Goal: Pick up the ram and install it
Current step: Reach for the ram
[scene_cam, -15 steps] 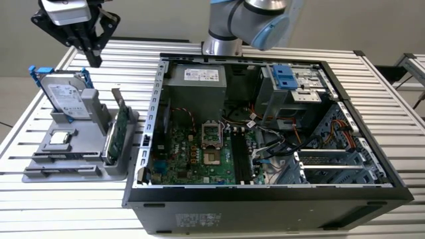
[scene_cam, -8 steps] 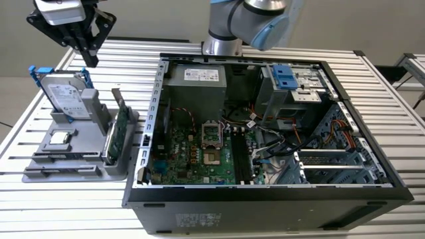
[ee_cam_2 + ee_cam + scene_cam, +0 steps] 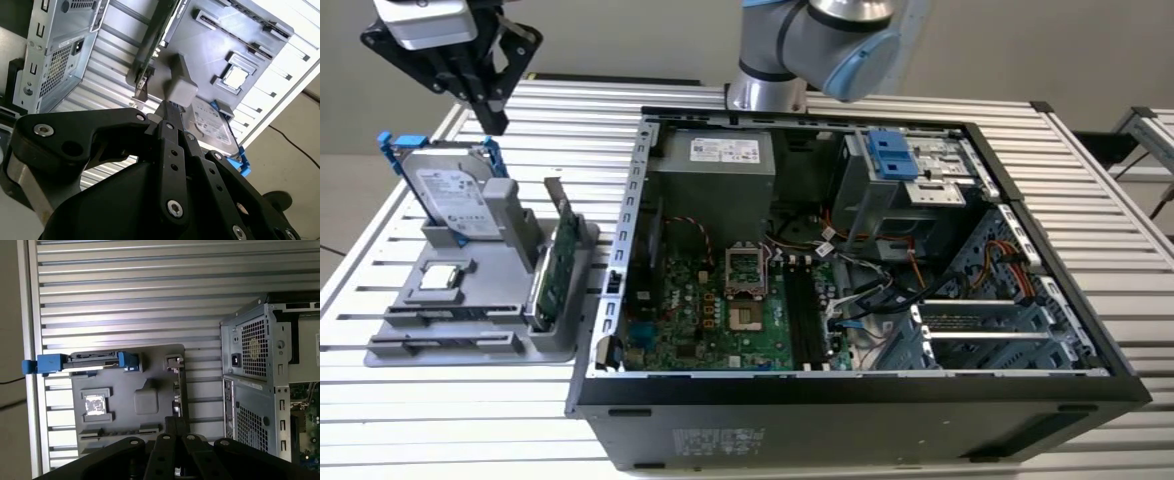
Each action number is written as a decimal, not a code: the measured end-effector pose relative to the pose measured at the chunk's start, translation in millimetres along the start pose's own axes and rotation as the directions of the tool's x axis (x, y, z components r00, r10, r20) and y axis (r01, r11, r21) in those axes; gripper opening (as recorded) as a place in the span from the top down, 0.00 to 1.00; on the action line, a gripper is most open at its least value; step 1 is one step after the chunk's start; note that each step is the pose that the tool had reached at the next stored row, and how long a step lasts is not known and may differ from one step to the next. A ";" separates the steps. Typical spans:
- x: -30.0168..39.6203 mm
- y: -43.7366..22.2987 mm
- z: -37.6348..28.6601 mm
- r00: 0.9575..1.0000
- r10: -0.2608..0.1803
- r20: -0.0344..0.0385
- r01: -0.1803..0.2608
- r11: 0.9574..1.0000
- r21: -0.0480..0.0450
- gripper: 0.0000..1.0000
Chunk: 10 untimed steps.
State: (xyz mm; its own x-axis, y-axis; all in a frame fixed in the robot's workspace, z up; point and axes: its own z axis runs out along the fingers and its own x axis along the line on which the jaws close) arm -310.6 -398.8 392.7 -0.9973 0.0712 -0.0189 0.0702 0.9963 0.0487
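Closed fingers (image 3: 172, 150) above gray parts tray (image 3: 394, 352)

— Where did the exterior view sit?
— Above, angled down over the open computer case (image 3: 854, 430) and grey holder (image 3: 467, 352).
— The wrist views?
— Close behind the gripper (image 3: 168, 109), both facing down on that holder.

A robotics lab: an opened computer case (image 3: 854, 420) and grey parts fixture (image 3: 387, 352) are sitting on a slotted aluminium table (image 3: 1101, 215).
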 end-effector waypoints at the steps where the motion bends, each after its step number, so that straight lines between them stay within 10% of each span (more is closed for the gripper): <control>1: 1.1 -0.1 0.0 1.000 0.000 0.000 0.000 1.000 0.000 1.00; 10: 10.7 -0.8 -0.2 1.000 0.000 0.000 0.000 1.000 0.000 1.00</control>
State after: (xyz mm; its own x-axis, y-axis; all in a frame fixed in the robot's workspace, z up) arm -321.3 -398.8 392.6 -0.9973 0.0712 -0.0189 0.0702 0.9963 0.0487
